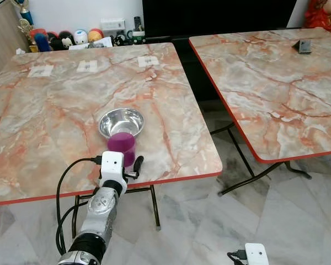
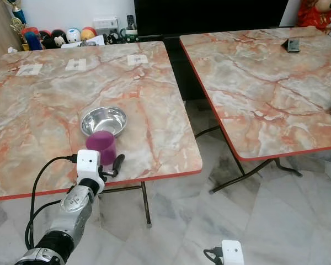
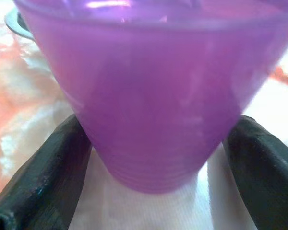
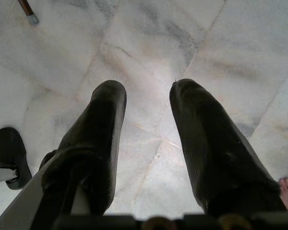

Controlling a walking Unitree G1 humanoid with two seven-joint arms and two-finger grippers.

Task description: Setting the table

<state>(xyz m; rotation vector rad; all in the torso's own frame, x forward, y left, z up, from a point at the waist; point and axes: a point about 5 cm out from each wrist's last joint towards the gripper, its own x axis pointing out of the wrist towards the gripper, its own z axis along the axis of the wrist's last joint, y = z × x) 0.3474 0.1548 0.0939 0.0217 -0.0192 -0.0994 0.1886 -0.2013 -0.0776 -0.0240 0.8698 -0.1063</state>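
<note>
Two marble-patterned tables with red edges stand side by side on a pale marble floor. The near table carries the task's things; the second table stands to its right with a small dark object near its far edge. Along the wall behind the near table sits a row of colourful figurines. On the near table, a steel bowl rests close to the front edge, and a purple cup stands just in front of it, touching or nearly touching its rim. The left gripper has its two black fingers set on either side of the cup's base, clamped against it. The right gripper hangs over the floor, fingers apart and holding nothing.
</note>
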